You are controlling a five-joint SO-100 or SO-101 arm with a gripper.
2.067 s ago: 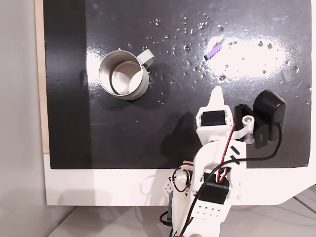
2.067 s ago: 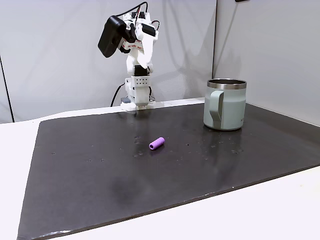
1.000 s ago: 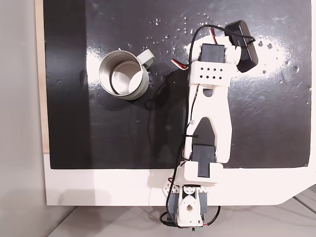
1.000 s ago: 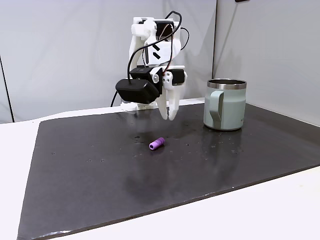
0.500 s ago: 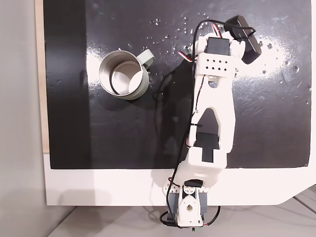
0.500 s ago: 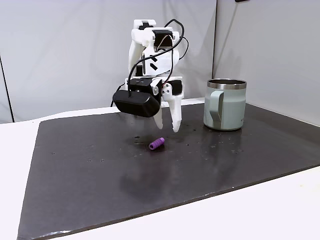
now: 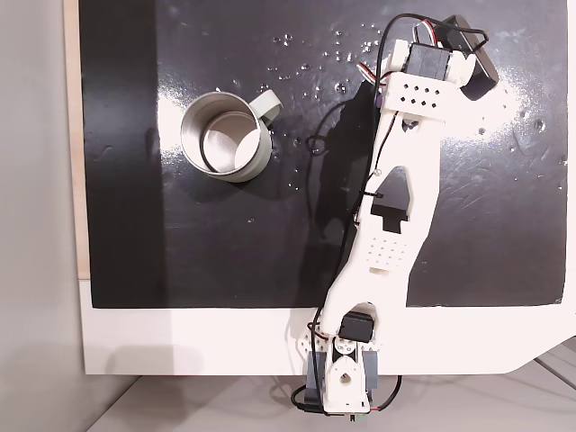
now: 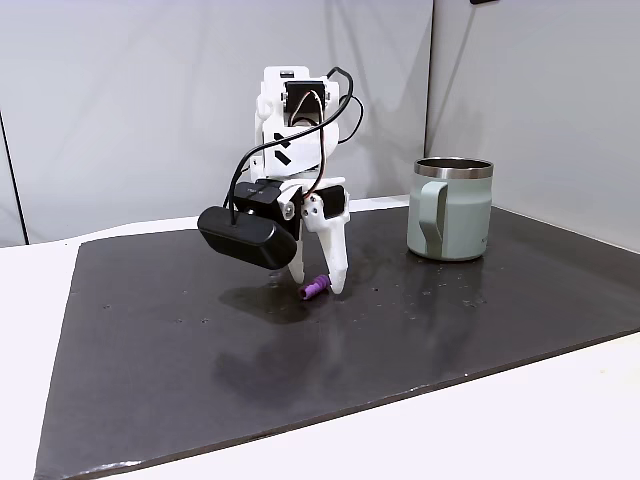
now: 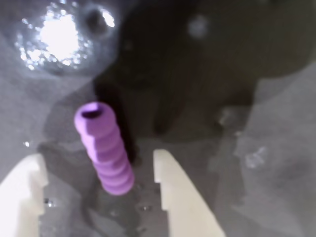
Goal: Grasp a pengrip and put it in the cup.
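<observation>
The pengrip [image 8: 315, 289] is a small light-purple ribbed tube lying on the black mat. My gripper [image 8: 318, 284] is lowered over it and open, one white finger on each side, tips near the mat. In the wrist view the pengrip [image 9: 104, 148] lies lengthwise between the two fingers [image 9: 178, 195], closer to the right one, with my gripper [image 9: 98, 159] apart from it. The cup [image 8: 450, 209], a pale green mug with a silvery rim and inside, stands upright to the right. In a fixed view from above the cup [image 7: 225, 135] sits left of my arm [image 7: 396, 180], which covers the pengrip.
The black mat [image 7: 225, 243] lies on a white table [image 7: 180, 342], with white specks and glare near the far edge. The black wrist camera [image 8: 245, 238] hangs just beside the gripper. A grey wall stands behind the arm's base.
The arm has stretched farther out and dropped. The gripper came down and out to the pengrip until its open fingers stand on either side of it. The cup has not moved.
</observation>
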